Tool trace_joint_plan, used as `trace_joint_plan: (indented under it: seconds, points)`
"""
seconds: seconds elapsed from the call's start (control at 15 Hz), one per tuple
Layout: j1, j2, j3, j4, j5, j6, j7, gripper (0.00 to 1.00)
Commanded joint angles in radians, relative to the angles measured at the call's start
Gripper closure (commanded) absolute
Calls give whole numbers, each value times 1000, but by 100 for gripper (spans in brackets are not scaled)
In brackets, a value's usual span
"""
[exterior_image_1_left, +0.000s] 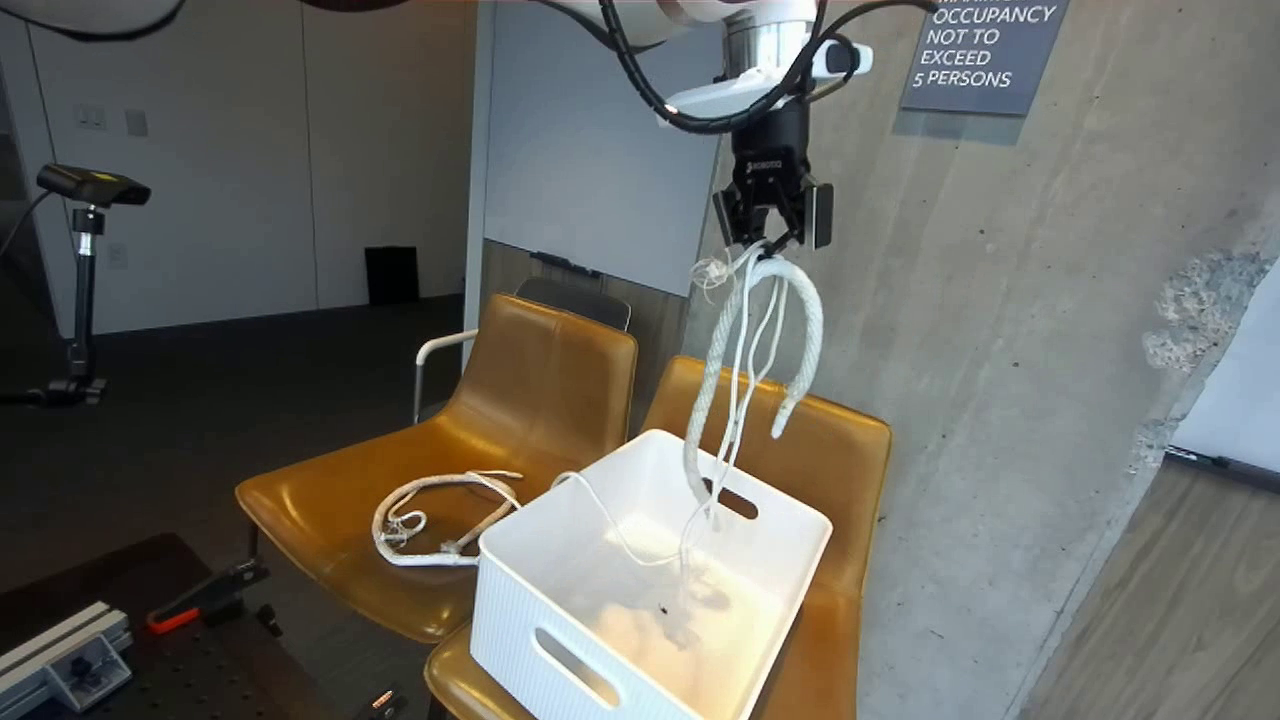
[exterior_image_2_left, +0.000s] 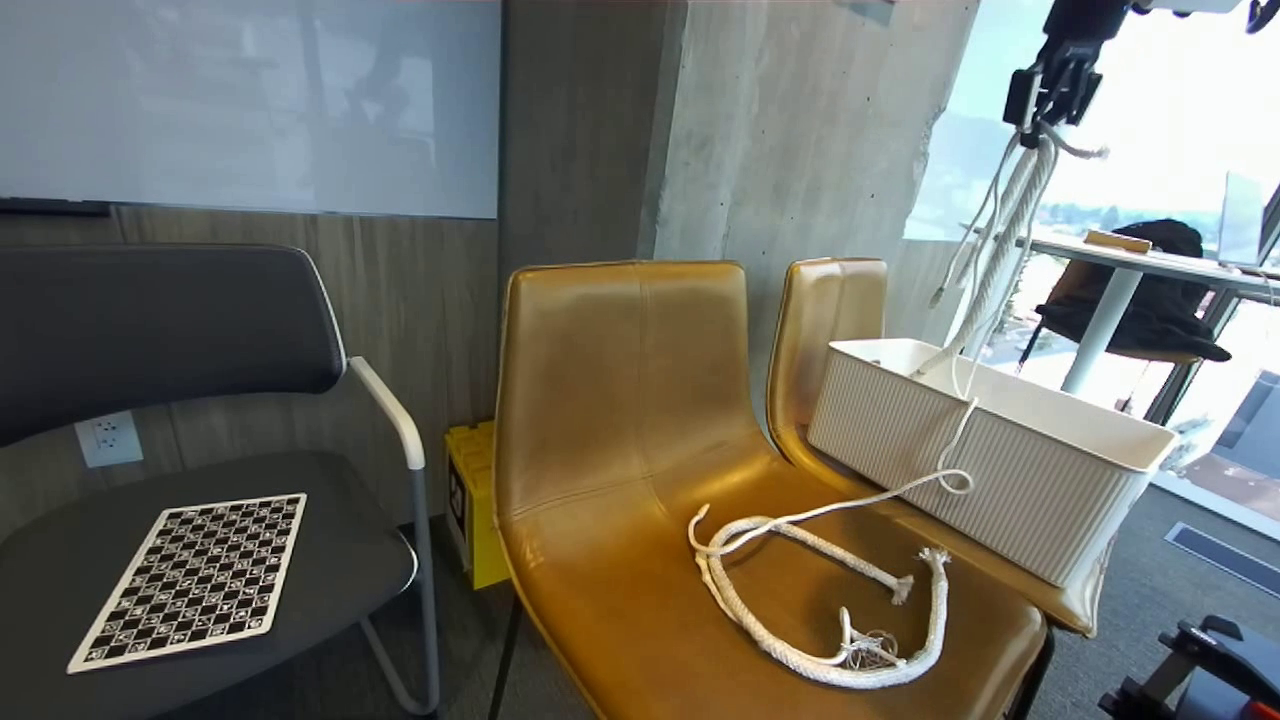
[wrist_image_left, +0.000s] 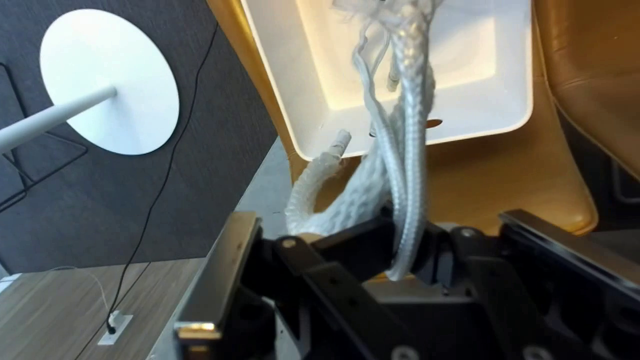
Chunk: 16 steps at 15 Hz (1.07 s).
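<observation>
We have the gripper (exterior_image_1_left: 775, 247) closed with the white rope (exterior_image_1_left: 708, 385) pinched at its fingertips, and the rope hangs below it: the long axis runs steeply down, the lower part reaching inside the white bin (exterior_image_1_left: 510, 610), while a hooked end curls free in the air. The relation we would judge by is that drop — gripper high above, seemingly over one end of the bin rather than its middle. The wrist view gives us a thin cord (wrist_image_left: 415, 190) doubled in a loop at the fingers, which the exterior views merge into the bundle. In both exterior views, though, we can follow cord over the bin's wall to a second rope (exterior_image_2_left: 850, 677) coiled on the neighbouring chair (exterior_image_2_left: 620, 400) — a rope the wrist view leaves out.
</observation>
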<state>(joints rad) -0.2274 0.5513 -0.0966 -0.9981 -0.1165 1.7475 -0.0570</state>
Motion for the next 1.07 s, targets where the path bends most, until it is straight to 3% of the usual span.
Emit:
trace_joint_plan:
  seconds: [0.0, 0.53, 0.6, 0.67, 1.0]
  points:
    - [37, -94, 4, -249, -8, 68, 63, 100]
    - [26, -233, -24, -671, 23, 254, 47, 100]
    - [28, -258, -28, -725, 17, 281, 49, 75]
    - [36, -286, -31, -781, 6, 315, 57, 74]
    - [95, -467, -26, -1010, -83, 428, 108, 39]
